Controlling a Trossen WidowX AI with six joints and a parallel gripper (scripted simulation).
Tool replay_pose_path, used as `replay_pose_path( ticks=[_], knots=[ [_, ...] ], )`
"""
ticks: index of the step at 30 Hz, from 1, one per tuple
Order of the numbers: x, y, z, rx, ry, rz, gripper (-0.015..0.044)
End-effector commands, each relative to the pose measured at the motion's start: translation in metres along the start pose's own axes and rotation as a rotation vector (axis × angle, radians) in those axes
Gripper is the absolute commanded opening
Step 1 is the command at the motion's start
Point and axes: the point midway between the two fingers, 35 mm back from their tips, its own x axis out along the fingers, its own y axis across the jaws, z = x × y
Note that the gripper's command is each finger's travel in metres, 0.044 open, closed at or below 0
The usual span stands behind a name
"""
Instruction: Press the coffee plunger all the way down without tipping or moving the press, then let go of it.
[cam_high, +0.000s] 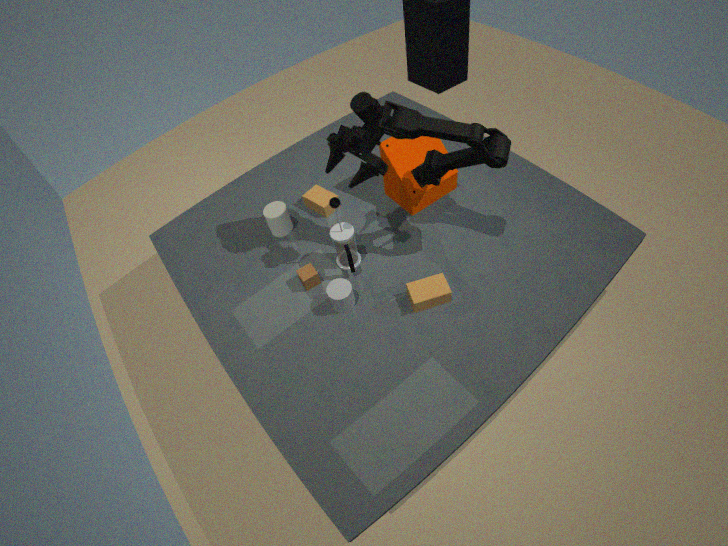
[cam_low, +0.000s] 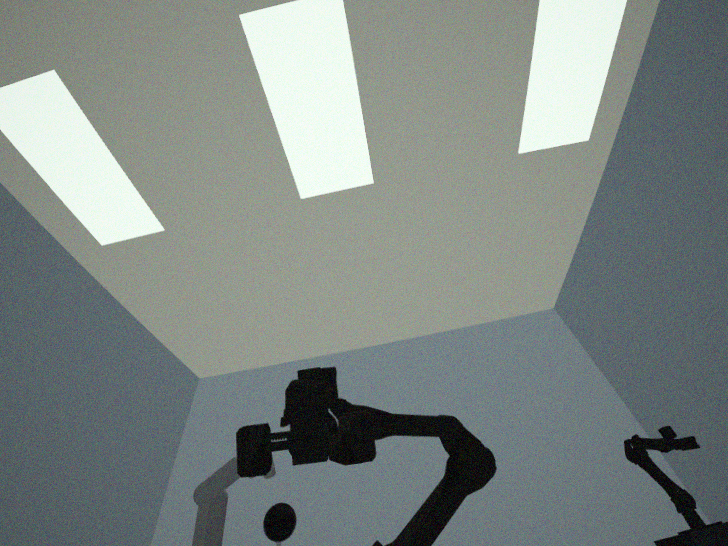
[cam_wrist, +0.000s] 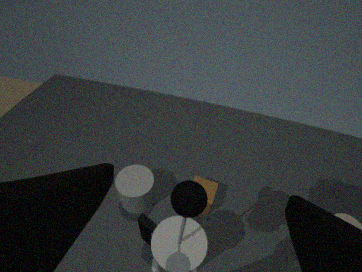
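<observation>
Top view: the coffee press (cam_high: 344, 246) is seen upright on the grey mat (cam_high: 517, 235), near its middle, with a white lid and a thin rod carrying the black plunger knob (cam_high: 334, 202), which is raised well above the lid. Two white cylinders (cam_high: 276, 218) (cam_high: 339, 292) and three tan blocks (cam_high: 319, 199) (cam_high: 308, 275) (cam_high: 428, 290) are set around the press, none touching it. The gripper (cam_high: 350, 169) is held above the mat between the orange base block (cam_high: 411, 176) and the press, well apart from the knob; its fingers (cam_high: 332, 158) are spread wide and nothing is held between them. Wrist view: the knob (cam_wrist: 189, 199) and lid (cam_wrist: 179, 241) are framed between the two dark fingertips. No brand, label or writing can be read on any item.
</observation>
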Motion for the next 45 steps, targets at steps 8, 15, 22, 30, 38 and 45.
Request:
replay_pose_path(
  ticks=[8,15,22,30,38,45],
  knots=[
    [0.020,0.003,-0.034,0.010,0.007,0.010,0.0440],
    [0.030,0.003,-0.034,0.009,0.010,0.008,0.0440],
    [0.041,0.003,-0.034,0.008,0.010,0.009,0.0440],
    [0.054,0.004,-0.034,0.009,0.006,0.011,0.0440],
    [0.058,0.005,-0.034,0.009,0.004,0.013,0.0361],
    [0.058,0.005,-0.034,0.009,0.004,0.013,0.0177]
  ],
)
